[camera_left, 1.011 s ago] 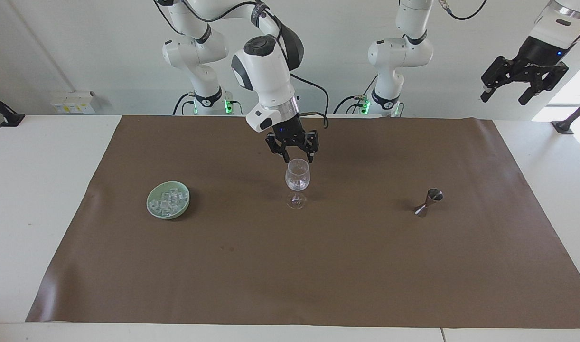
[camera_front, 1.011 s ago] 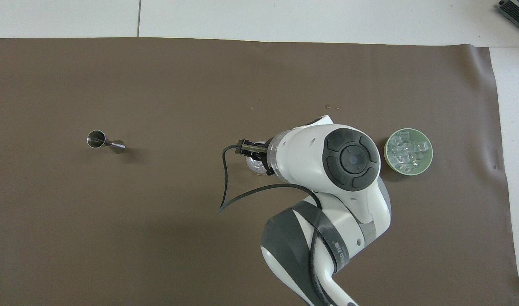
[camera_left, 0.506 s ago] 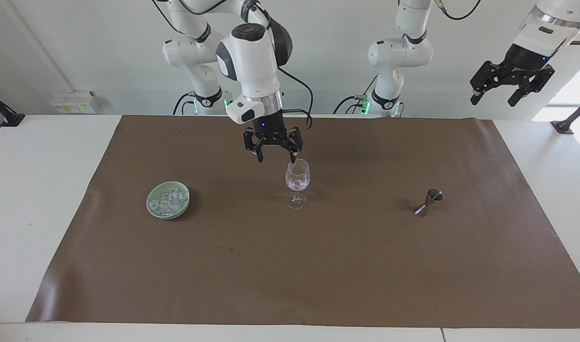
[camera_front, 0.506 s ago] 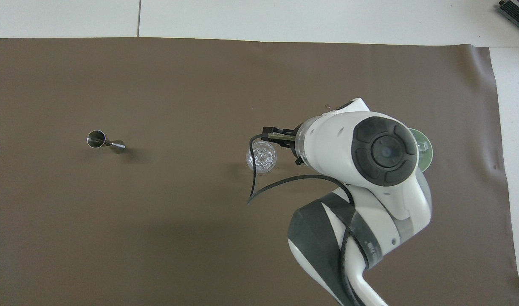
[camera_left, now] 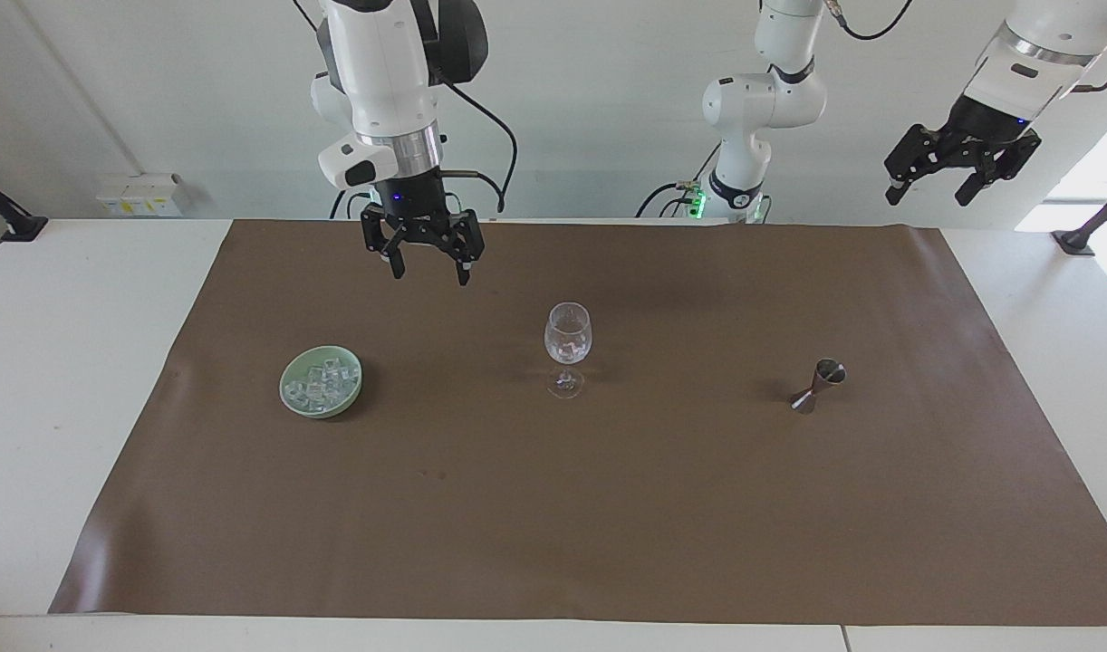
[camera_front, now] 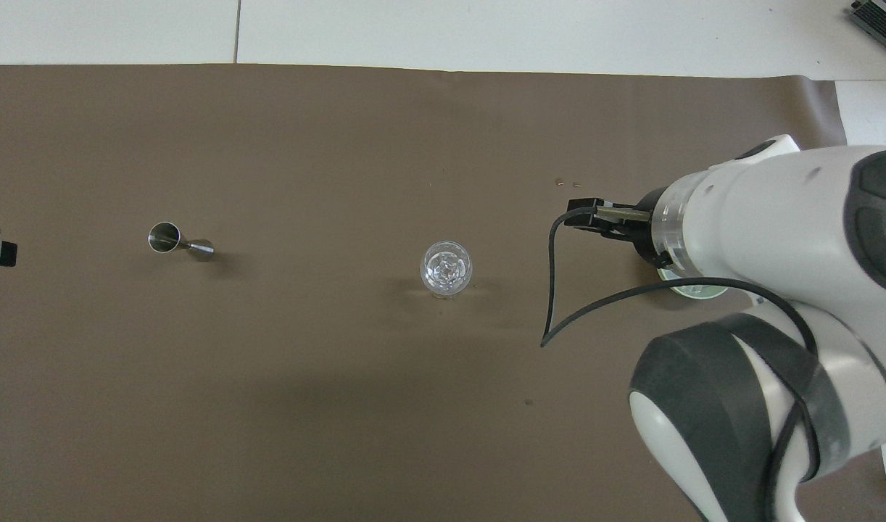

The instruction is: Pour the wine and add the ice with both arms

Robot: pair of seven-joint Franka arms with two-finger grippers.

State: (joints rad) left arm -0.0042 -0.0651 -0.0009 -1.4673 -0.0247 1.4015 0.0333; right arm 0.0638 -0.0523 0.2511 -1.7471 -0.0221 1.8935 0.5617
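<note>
Ice (camera_left: pixel 322 383) in bowl (camera_left: pixel 293 402) — right fingers (camera_left: pixel 397 265) open above

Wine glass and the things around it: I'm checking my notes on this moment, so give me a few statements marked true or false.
1. The wine glass stands upright on the brown mat. True.
2. The right tool grips the glass's stem. False: it hangs open in the air, touching nothing.
3. The green dish holds ice. True.
4. The metal measuring cup stands upright. False: it lies on its side.
5. The left tool is open, raised off the table's left-arm end. True.
</note>
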